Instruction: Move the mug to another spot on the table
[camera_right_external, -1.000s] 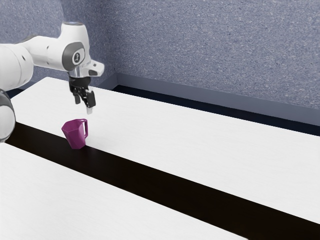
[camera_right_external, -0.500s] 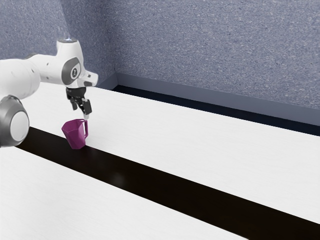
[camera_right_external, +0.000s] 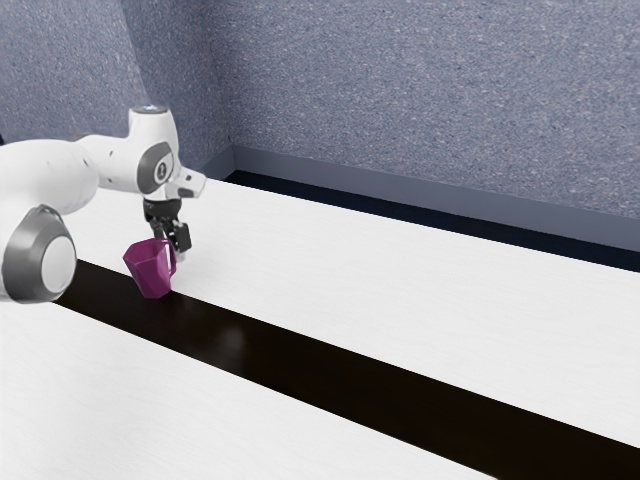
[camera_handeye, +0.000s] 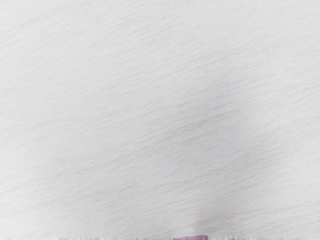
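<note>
I'm hanging my claw (camera_right_external: 180, 240) right at the handle (camera_right_external: 173, 259) side of the purple mug (camera_right_external: 149, 268), which is standing upright where the dark band (camera_right_external: 330, 375) meets the white bench (camera_right_external: 420, 270), near the bench's end by my base. The mug's body is lying just below the claw, slightly toward the band. Whether the claw is apart or together, I can't tell. I'm judging that a short drop is all that's needed.

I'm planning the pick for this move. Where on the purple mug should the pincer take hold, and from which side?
Probably the handle or the rim wall beside it, coming from straight above. The mug stands upright with its mouth open, and its body narrows toward the base, so a side squeeze might slip. The pincer hovers just over that handle side.
</note>
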